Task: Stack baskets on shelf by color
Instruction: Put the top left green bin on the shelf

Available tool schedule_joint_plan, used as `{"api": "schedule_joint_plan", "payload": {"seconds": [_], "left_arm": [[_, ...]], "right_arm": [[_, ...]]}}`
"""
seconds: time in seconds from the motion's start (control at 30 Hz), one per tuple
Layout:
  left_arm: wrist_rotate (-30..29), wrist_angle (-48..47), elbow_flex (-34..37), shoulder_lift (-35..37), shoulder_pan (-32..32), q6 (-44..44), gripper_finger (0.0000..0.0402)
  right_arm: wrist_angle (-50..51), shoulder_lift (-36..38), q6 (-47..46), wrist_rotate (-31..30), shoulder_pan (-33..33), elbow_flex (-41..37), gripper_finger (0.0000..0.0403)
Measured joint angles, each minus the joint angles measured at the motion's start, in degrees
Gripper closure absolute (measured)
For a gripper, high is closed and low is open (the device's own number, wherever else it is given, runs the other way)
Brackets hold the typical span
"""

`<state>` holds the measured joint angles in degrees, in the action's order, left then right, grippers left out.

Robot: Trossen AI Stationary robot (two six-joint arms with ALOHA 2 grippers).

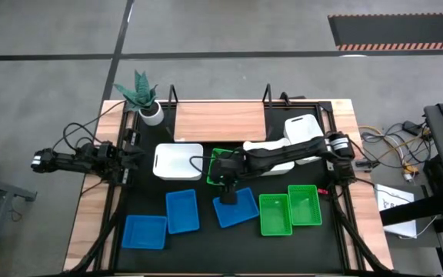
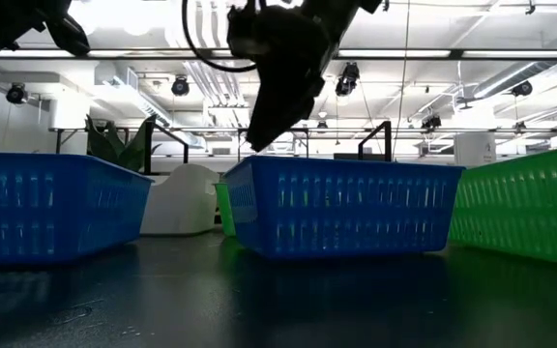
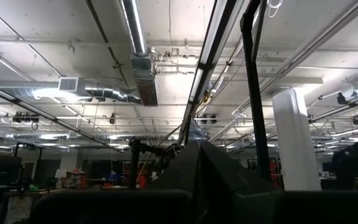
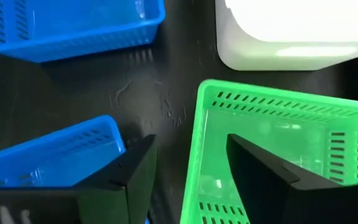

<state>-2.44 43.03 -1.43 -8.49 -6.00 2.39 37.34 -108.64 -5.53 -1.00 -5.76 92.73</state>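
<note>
My right gripper [image 4: 190, 144] [image 1: 225, 183] is open and points down over a green basket [image 4: 272, 124] [image 1: 220, 160] at mid-table. One finger is above its rim. The other is outside its near wall [image 4: 197, 162], beside a blue basket [image 4: 55, 162] [image 1: 237, 209]; I see no touch. Two more blue baskets [image 1: 181, 211] [image 1: 144, 231] and two green ones [image 1: 275, 214] [image 1: 304, 205] sit on the near half of the table. White baskets [image 1: 178, 161] [image 1: 306, 127] lie farther back, and one is partly under the right arm. The wooden shelf [image 1: 220, 121] stands at the far edge. My left gripper [image 1: 133, 154] waits shut at the table's left side.
A white plant pot [image 1: 152, 114] with a green plant stands left of the shelf. The black frame rails [image 1: 118, 192] run along the table's sides. Bare black table [image 4: 148, 93] shows between the green, blue and white baskets. Cables lie off the table's right edge.
</note>
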Motion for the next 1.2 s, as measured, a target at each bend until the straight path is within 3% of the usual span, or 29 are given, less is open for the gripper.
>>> {"api": "schedule_joint_plan", "payload": {"seconds": [0.43,0.57,0.83,1.0,1.2], "left_arm": [[0.0,0.0,0.0,-0.1,0.0,0.0,0.0402],[0.0,0.0,0.0,-0.1,0.0,0.0,0.0402],[0.0,0.0,0.0,-0.1,0.0,0.0,0.0402],[0.0,0.0,0.0,-0.1,0.0,0.0,0.0402],[0.0,0.0,0.0,0.0,0.0,0.0,0.0402]], "right_arm": [[-1.2,-6.1,-3.6,-0.5,0.2,-0.1,0.0223],[-2.2,-6.8,-3.5,-0.5,0.2,-0.1,0.0258],[-2.6,-5.4,-3.3,-0.6,0.2,-0.1,0.0384],[-2.2,-3.3,-3.3,-0.7,0.2,-0.1,0.0389],[6.0,0.5,-1.4,-1.0,0.3,4.6,0.039]]}}
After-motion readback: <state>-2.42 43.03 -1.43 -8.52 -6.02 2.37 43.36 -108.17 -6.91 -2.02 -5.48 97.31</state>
